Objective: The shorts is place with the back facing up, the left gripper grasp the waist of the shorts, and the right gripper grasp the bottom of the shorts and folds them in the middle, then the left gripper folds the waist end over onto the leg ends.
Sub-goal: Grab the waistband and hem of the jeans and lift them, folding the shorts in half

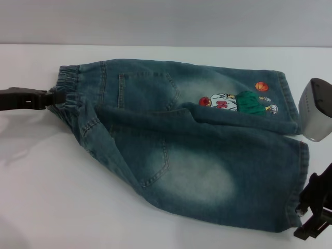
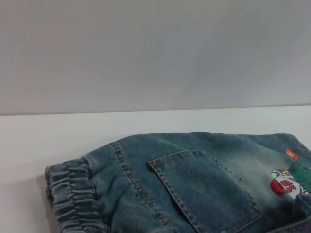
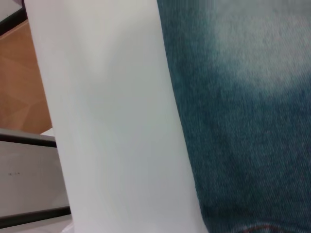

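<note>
Shorts [image 1: 181, 150] back up on white table [image 1: 46, 202], waistband at 9 o'clock, leg ends [image 1: 298, 155] at 3 o'clock. Judged stage: lengthwise fold appears under way or done, near leg overlapping far leg; waist-over-legs fold remains. Left gripper [image 1: 54, 98] at waistband, apparently clamped on elastic. Right gripper [image 1: 311, 218] at 4 o'clock beside hem; fingers part open. Bare table at 6–8 o'clock; table edge near 12 o'clock.

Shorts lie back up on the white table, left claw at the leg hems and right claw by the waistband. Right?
Not quite: the sides are swapped. In the head view the left claw is at the elastic waistband of the shorts, and the right claw is by the leg hems. The rest holds.
</note>
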